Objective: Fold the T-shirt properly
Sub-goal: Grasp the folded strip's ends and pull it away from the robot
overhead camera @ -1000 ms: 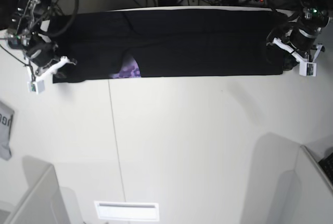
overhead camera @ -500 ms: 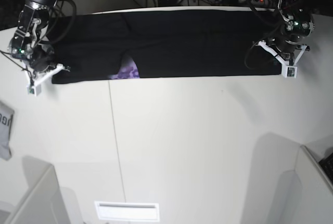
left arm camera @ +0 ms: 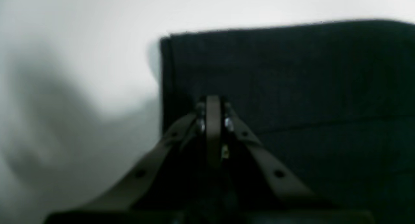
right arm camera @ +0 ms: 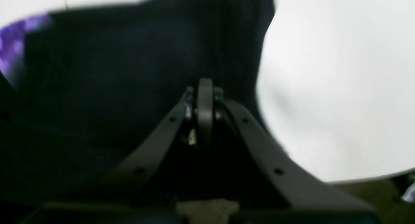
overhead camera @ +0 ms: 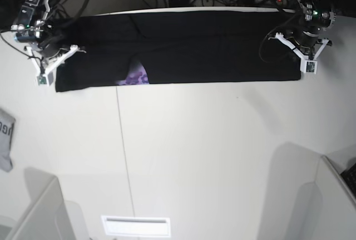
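The black T-shirt [overhead camera: 200,45] lies flat as a long band across the table's twelve o'clock edge, a purple patch of print [overhead camera: 137,77] peeking out near its lower edge.

The T-shirt [overhead camera: 211,45] is plain black pretty much all over, just a small patch of purple print [overhead camera: 137,76] with lighter flecks peeking out near its lower edge. The surface [overhead camera: 211,156] under it is white, with a thin grey line running down it. Both arms have white bracket parts against black bodies, and each pincer [left arm camera: 212,102] looks dark greyish-brown up close. Off at the edge there's a small grey cloth [overhead camera: 5,140] with dark lettering.
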Controlling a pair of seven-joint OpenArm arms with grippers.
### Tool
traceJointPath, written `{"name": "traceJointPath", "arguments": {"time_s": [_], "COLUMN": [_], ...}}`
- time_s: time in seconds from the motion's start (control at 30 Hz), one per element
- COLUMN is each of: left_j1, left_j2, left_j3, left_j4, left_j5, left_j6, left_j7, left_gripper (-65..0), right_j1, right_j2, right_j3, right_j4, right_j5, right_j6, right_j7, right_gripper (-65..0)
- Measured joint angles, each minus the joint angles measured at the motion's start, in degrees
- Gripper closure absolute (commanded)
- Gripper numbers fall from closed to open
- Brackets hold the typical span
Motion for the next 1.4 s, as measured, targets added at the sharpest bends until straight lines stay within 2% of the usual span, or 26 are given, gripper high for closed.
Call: {"name": "traceJointPath", "arguments": {"time_s": [0.07,0.17,0.27,0.33,0.47,0.63,0.73,0.83,1.0,1.3,1.33,1.4], "left_j1": [-0.04,-0.83,-2.34,-3.32,-7.65,-11.58,-15.37,-18.12,-22.77,-21.62,-21.64,-21.77], "left_j2": [0.07,-0.2,-0.44,-0.55,-0.74,-0.7,-0.68,-0.52,-3.08,-3.39,-3.41,-3.41], "left_j3": [0.0,-0.13,-0.17,-0.35,-0.48,-0.5,-0.31,-0.17,2.32,3.37,3.37,3.37], "left_j4": [-2.91,-6.05,-9.27,-11.96,-16.59,-18.71,-20.02,-21.53,-26.8,-21.33,-20.35,-17.88], "left_j5": [0.09,-0.44,-0.68,-1.46,-2.89,-2.29,-1.27,-0.68,-0.63,0.85,0.83,0.48], "left_j6": [0.0,0.0,-0.02,-0.04,-0.2,-0.04,2.89,3.52,3.74,4.31,4.33,4.31], "left_j7": [0.42,-1.31,-5.27,-8.57,-10.08,-9.03,-7.06,-6.73,-6.88,-3.76,-3.72,-3.63], "left_gripper": [0.0,0.0,0.0,0.0,0.0,0.0,0.0,0.0,0.0,0.0,0.0,0.0], "right_j1": [-0.11,-0.22,2.16,4.31,7.8,13.33,16.48,19.89,22.93,20.87,20.85,20.87], "right_j2": [-0.44,0.02,0.94,1.88,2.27,2.16,1.97,1.99,1.95,1.31,1.33,1.33], "right_j3": [-0.07,-0.04,0.31,0.2,0.24,0.22,0.22,0.15,0.07,0.04,0.07,0.04], "right_j4": [-3.93,-8.26,-13.05,-15.91,-18.93,-22.91,-25.18,-27.89,-30.08,-20.44,-19.71,-18.47], "right_j5": [-0.04,0.39,1.68,2.4,2.03,1.2,0.59,0.2,-0.15,-0.35,-0.5,-0.79], "right_j6": [-0.02,0.09,0.09,0.46,0.46,0.39,0.33,0.33,-0.04,-0.26,0.13,3.26], "right_j7": [0.59,5.4,8.31,9.2,9.35,8.79,8.07,7.78,6.86,5.6,5.62,5.64], "right_gripper": [0.0,0.0,0.0,0.0,0.0,0.0,0.0,0.0,0.0,0.0,0.0,0.0]}}
